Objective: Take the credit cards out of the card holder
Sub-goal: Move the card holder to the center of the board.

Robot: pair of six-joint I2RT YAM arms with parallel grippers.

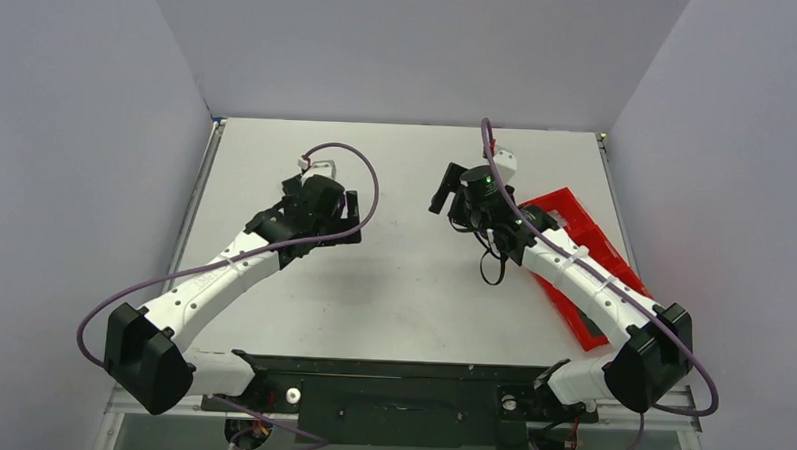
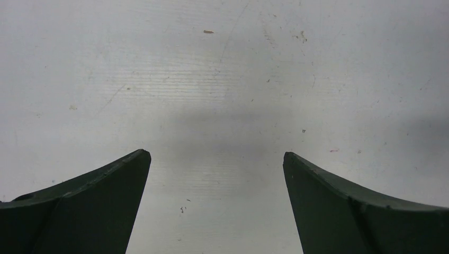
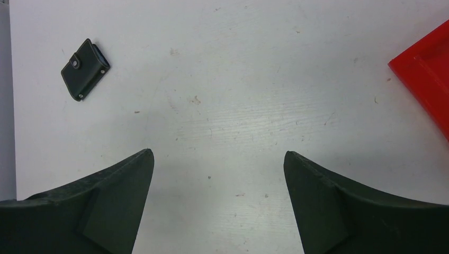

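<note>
The card holder [image 3: 84, 69] lies shut, well apart from the red tray [image 3: 426, 74]; probably light and stiff, so pinch its edges. Spread, empty: left pincer [image 2: 216, 152], right pincer [image 3: 218, 152].

A red tray [image 3: 426, 71] is lying on the white table [image 3: 238, 79], off to the right of the right gripper [image 3: 218, 154].
</note>
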